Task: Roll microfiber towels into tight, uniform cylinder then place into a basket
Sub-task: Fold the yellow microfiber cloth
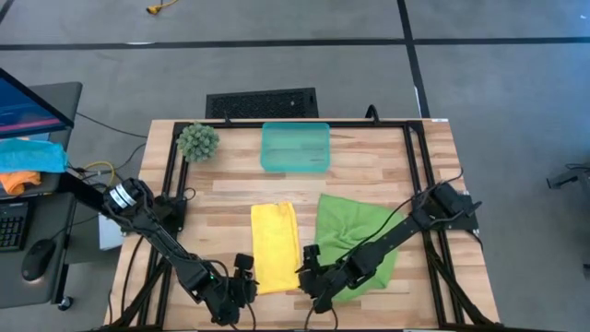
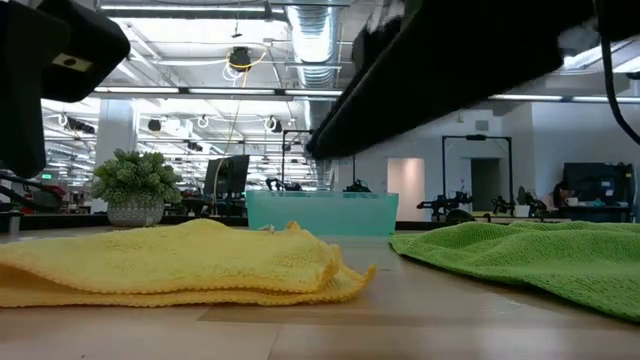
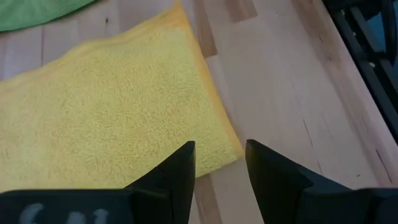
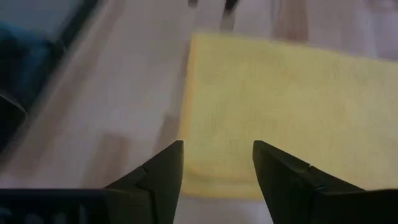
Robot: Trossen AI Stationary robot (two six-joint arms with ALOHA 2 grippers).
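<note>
Wooden slats (image 1: 369, 175) carry a folded yellow towel (image 1: 275, 244) beside the green towel (image 1: 355, 231). Left gripper (image 1: 241, 277) and right gripper (image 1: 307, 267) flank its near end, fingers spread, empty.

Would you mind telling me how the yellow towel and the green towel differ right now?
The yellow towel is folded into a neat narrow strip; the green towel lies spread and rumpled. Yellow looks smaller, green covers more table. Both end effectors sit at yellow's near end, while the right arm crosses over green. Both lie flat, unrolled, outside the basket.
</note>
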